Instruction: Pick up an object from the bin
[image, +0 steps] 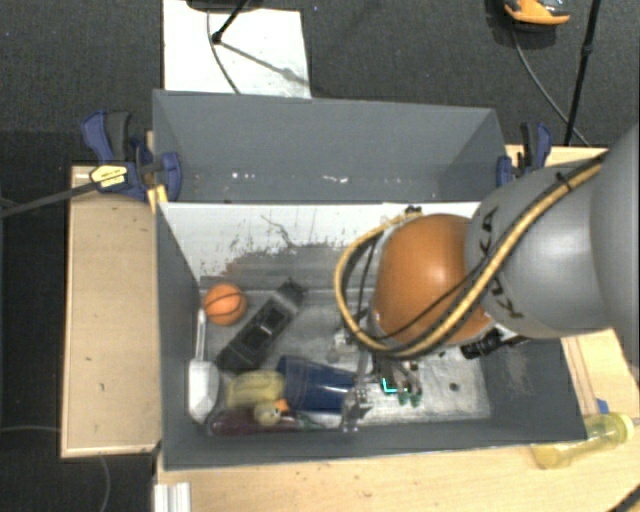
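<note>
Grey bin (320, 150) holds orange ball (225, 303), black remote (258, 335), blue cylinder (315, 385).

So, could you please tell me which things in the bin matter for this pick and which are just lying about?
In play:
- the claw, low in the grey bin
- the dark blue tube, right beside the claw and nearest to it

Lying about:
- orange mini basketball
- black oblong gadget
- yellow toy
- white bottle-like thing
</note>
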